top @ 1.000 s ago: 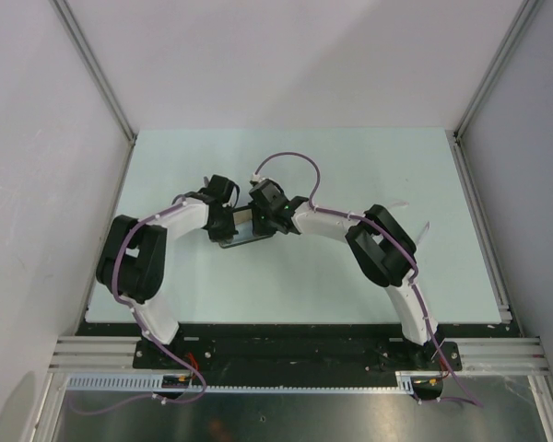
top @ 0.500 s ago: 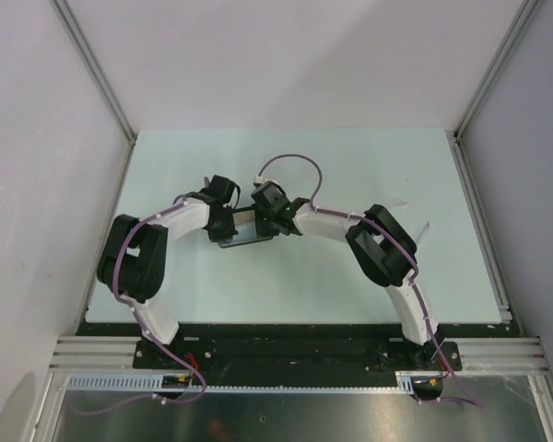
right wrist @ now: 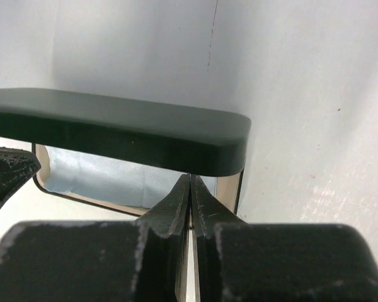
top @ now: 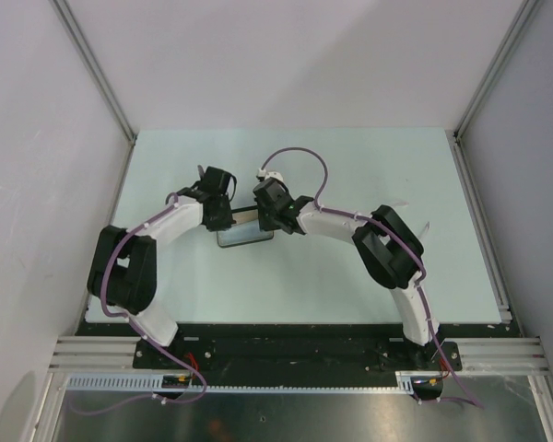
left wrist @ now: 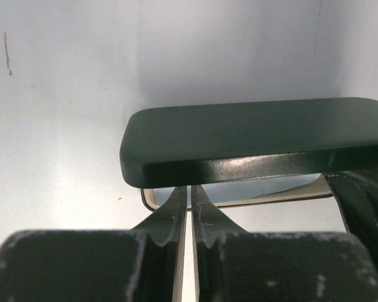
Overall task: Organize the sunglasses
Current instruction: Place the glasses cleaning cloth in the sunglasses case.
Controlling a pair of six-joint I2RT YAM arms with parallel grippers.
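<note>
A black oblong case [top: 246,237] lies mid-table with its lid [left wrist: 258,141] lifted off the tan-lined base [left wrist: 239,202]. A light blue cloth [right wrist: 94,176] lies inside. The sunglasses are hidden. My left gripper [left wrist: 189,189] sits at the case's left end, tips right under the lid's edge, jaws together but for a hairline slit, nothing between them. My right gripper [right wrist: 189,178] sits at the right end beneath the lid [right wrist: 113,132], jaws pressed shut and empty. In the top view the left gripper [top: 223,214] and right gripper [top: 269,214] flank the case.
The pale table [top: 369,175] is bounded by white walls and metal frame posts [top: 101,74]. A purple cable [top: 300,157] loops above the right wrist. The black base rail [top: 286,345] runs along the near edge.
Both wrists have shifted slightly away from the bases, the left arm stretching out more. More of the case shows below them. The left jaws have parted a hair.
</note>
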